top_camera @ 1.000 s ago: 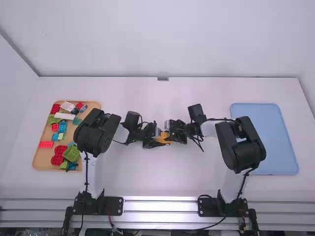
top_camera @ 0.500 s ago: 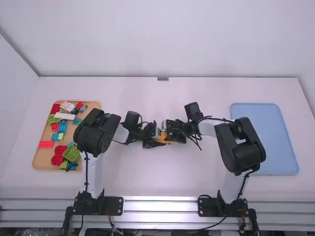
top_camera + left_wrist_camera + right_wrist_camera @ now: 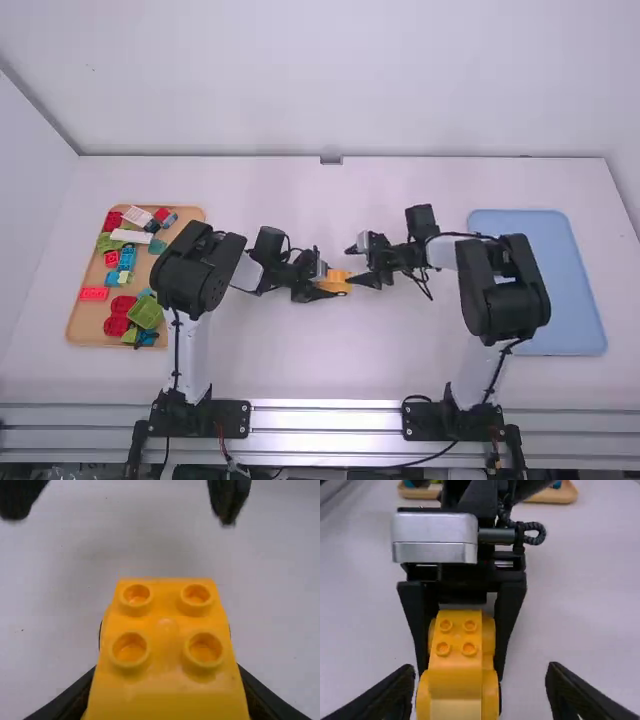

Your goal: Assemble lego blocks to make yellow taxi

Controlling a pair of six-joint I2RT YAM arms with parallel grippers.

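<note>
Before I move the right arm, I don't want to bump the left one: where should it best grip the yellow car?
Probably by the end facing the right gripper, coming level from the right arm's side, one finger along each long side of the yellow car. The left gripper flanks it farther back, and studs make its top uneven.

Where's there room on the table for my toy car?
Bare table lies between the grippers and the back wall. The blue tray has room too. Crowded: the wooden tray with its blocks, and around the left gripper, right gripper and yellow blocks.
</note>
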